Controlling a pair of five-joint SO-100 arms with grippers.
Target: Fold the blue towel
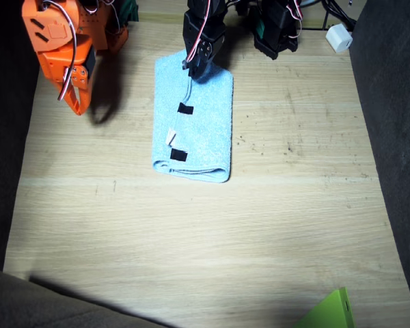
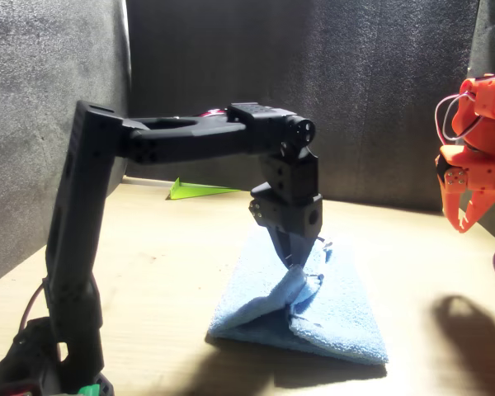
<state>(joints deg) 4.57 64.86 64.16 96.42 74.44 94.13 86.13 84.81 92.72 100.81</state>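
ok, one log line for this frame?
blue towel: folded, on table | left gripper: shut on blue towel, edge lifted | right gripper: raised, idle

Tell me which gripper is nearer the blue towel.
Left. The left gripper is down on the blue towel, apparently pinching a fold; the right gripper hangs apart above bare table.

A small white plastic block (image 1: 339, 37) sits at the far right corner of the pale wooden surface (image 1: 191, 225). A bright green flat sheet (image 1: 331, 313) lies at its near right edge.

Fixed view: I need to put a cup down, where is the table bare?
Bare wood lies between the blue towel and the green sheet, and beside the towel towards the white block. Crowded at the far edge, around both arms.
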